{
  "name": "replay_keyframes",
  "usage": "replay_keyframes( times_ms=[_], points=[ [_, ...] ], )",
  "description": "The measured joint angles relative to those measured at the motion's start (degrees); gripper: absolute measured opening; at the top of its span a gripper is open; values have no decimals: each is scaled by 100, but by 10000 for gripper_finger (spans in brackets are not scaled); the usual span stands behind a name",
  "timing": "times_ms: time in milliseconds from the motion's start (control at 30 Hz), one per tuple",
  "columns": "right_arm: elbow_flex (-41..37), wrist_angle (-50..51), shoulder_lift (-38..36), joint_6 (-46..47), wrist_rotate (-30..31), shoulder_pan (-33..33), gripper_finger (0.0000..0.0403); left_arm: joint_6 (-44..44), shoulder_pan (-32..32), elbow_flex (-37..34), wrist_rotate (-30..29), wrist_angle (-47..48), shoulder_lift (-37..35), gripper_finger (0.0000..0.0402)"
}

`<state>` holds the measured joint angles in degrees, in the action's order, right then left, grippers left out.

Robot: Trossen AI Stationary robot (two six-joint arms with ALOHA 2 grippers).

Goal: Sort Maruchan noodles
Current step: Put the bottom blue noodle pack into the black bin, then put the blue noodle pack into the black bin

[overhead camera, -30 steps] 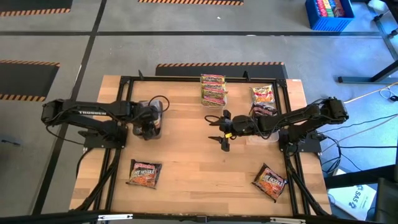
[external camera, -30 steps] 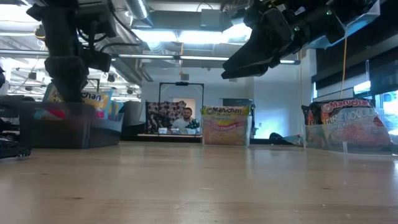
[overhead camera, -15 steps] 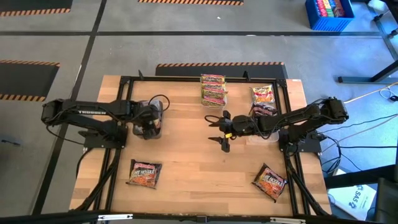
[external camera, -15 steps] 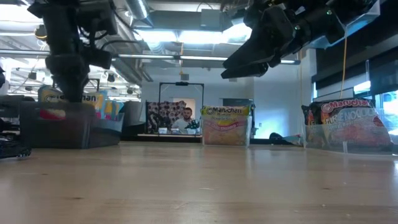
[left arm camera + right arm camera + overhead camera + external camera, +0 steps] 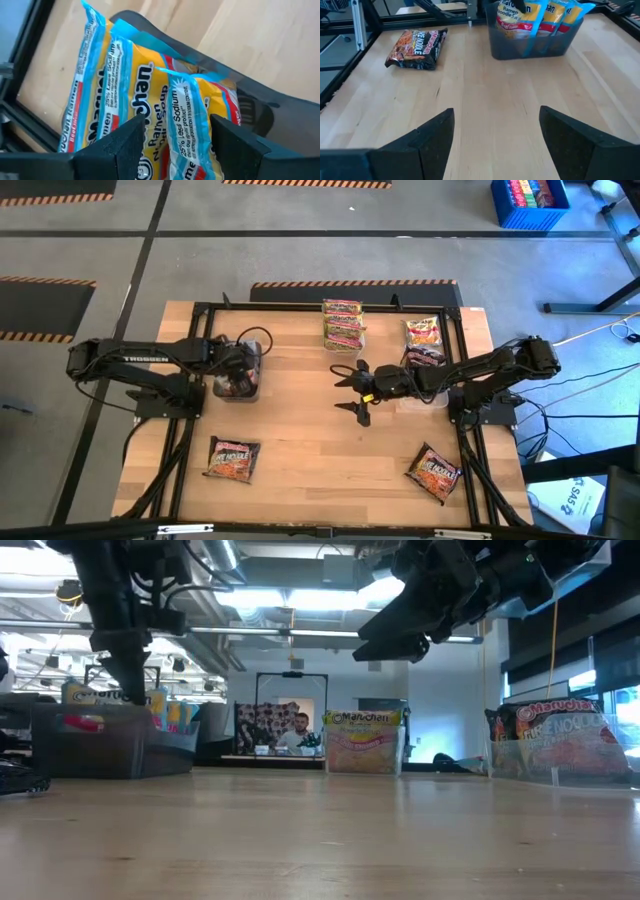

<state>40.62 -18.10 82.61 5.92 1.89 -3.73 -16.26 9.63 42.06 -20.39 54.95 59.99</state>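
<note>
Yellow noodle packets point(image 5: 150, 100) stood upright in a dark tub point(image 5: 237, 380) at the surface's point(image 5: 300, 430) left edge, directly beneath left pincer point(image 5: 232, 360), spread, empty. Right pincer point(image 5: 347, 388) hovered mid-surface, spread, well apart from dark packets point(image 5: 233, 459).

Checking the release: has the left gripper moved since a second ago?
Yes. The left gripper has risen a little, still at the tub's rim in the low view, jaws open, nothing held.
</note>
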Motion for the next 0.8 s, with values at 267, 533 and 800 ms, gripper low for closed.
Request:
replay_keyframes(
  times_ms=[267,533,800],
  points=[
    [0,-27,0,-13,2,0,273,-61,0,0,-583,-147,0,216],
    [0,-31,0,66,2,0,273,10,0,545,-603,-245,0,216],
    [0,37,0,133,2,0,273,23,-293,748,37,-1505,-2,216]
  ],
)
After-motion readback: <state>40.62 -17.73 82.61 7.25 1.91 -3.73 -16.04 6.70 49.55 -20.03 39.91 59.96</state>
